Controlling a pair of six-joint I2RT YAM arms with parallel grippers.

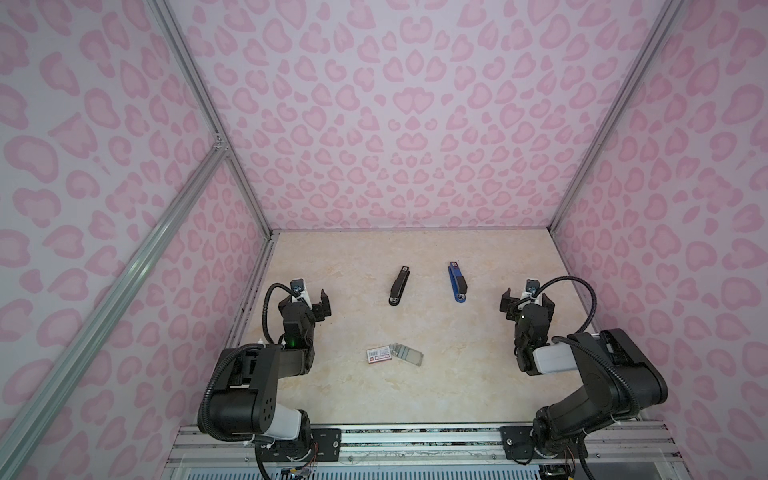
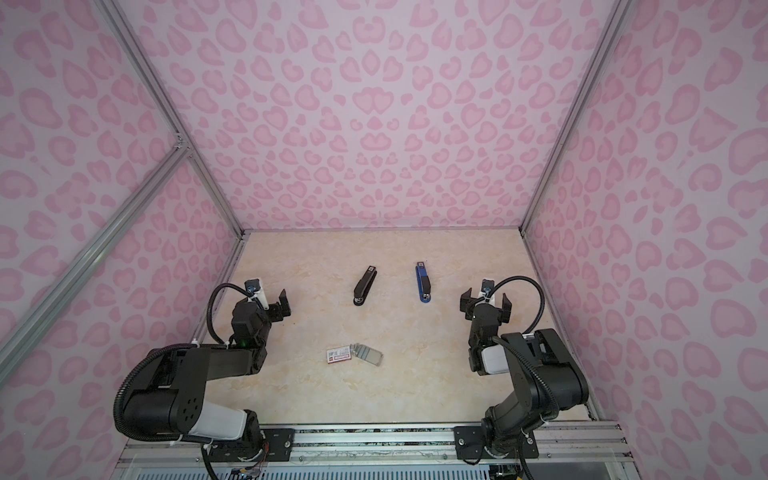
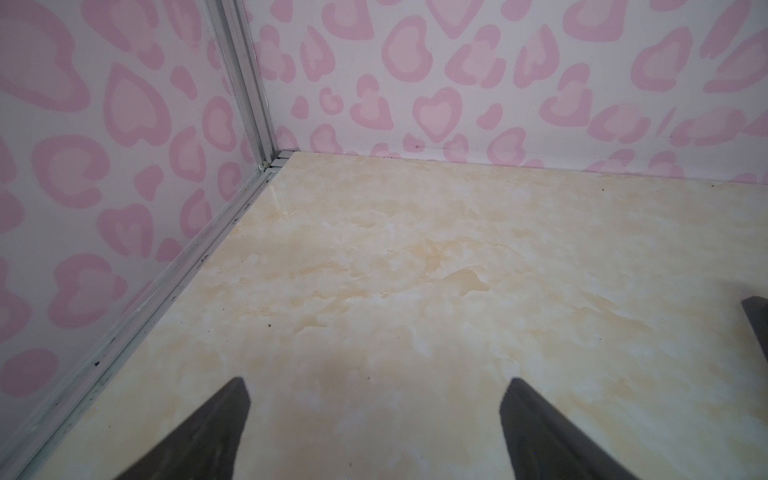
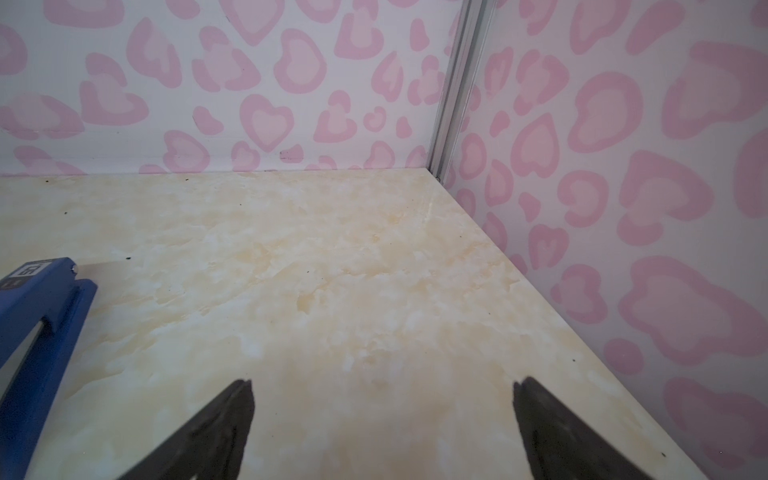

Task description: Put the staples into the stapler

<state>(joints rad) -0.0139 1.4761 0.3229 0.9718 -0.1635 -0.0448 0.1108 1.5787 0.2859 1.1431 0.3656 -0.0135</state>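
Nothing started: my left gripper (image 3: 378, 382) and right gripper (image 4: 384, 381) gape wide, empty. Next I should reach back between them for the staples (image 1: 409, 356).

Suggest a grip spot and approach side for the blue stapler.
Probably best to grip the blue stapler mid-body, across its narrow width, from above, using the open right gripper, which is nearer. It lies flat, closed, long axis roughly near-to-far, with both long sides clear.

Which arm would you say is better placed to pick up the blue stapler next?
Likely right: the blue stapler lies nearest the right hand and shows in its wrist view; the left hand sits left of the black stapler.
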